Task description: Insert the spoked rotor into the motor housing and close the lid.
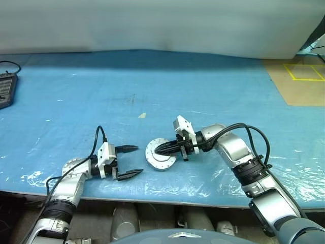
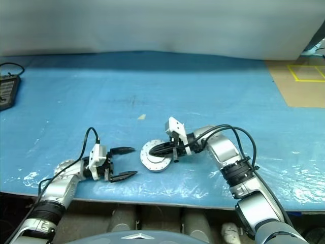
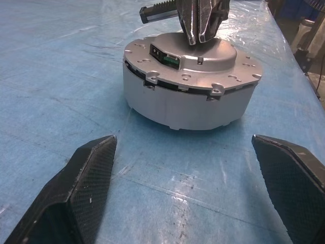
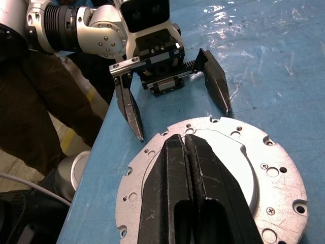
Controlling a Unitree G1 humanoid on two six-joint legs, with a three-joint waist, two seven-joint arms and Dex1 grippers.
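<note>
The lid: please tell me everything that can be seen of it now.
The lid is a round disc of silver-grey metal with small holes, screws and little tabs along its rim, and a raised round centre. It lies flat and closed on the housing, a dark seam showing between them. A small dark slot with something green inside sits near one edge. The housing stands on the blue table near its front edge. The right hand, shut, presses down on the lid's centre. The open left hand points at it, not touching.
</note>
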